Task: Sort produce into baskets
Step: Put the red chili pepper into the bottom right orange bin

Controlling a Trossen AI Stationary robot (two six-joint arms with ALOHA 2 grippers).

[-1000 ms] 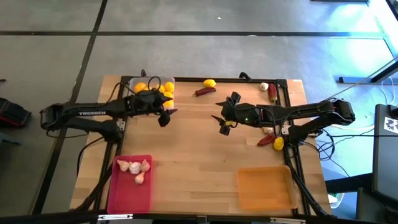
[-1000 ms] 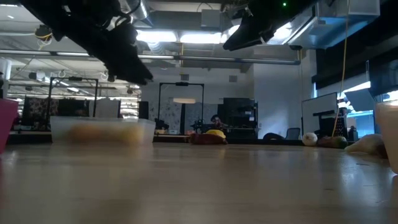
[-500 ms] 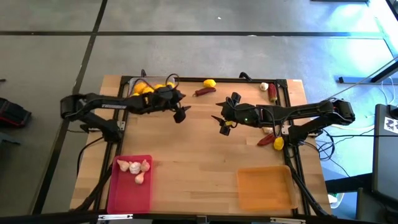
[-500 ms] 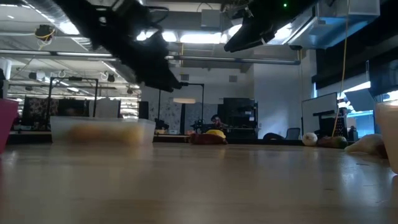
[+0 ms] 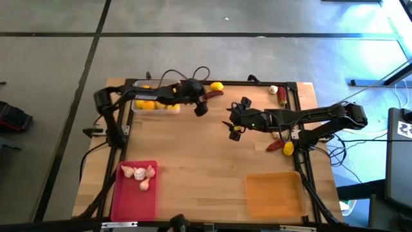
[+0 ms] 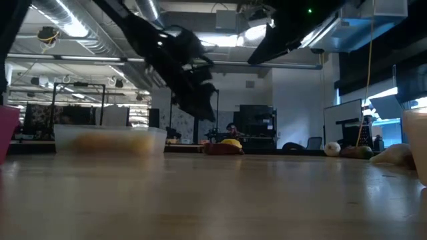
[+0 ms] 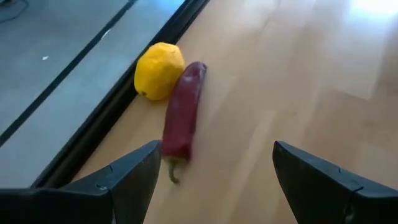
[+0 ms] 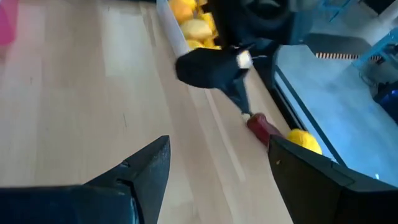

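My left gripper point(image 5: 201, 108) hangs open above the table, just short of a dark red chili pepper point(image 7: 181, 118) and a yellow lemon point(image 7: 160, 70). Both lie on the wood at the far edge, touching each other. Nothing is between its fingers. The clear basket point(image 5: 154, 98), under my left arm, holds several yellow and orange fruits. My right gripper point(image 5: 233, 125) hangs open and empty over the table's middle, facing the left gripper point(image 8: 214, 68). The pink-red basket point(image 5: 135, 193) at the near left holds several garlic bulbs. The orange basket point(image 5: 273, 193) lies at the near right.
A garlic bulb point(image 5: 273, 89) and a chili point(image 5: 282, 95) lie at the far right. Another chili point(image 5: 275, 145) and a lemon point(image 5: 288, 149) lie by the right arm's base. A black frame rail point(image 5: 257, 82) runs along the far edge. Bare wood spans the table's middle and near side.
My left gripper has swung from over the clear basket toward the table's right, along the far edge, sinking a little, and now stands next to the chili and lemon. Its fingers have stayed open.
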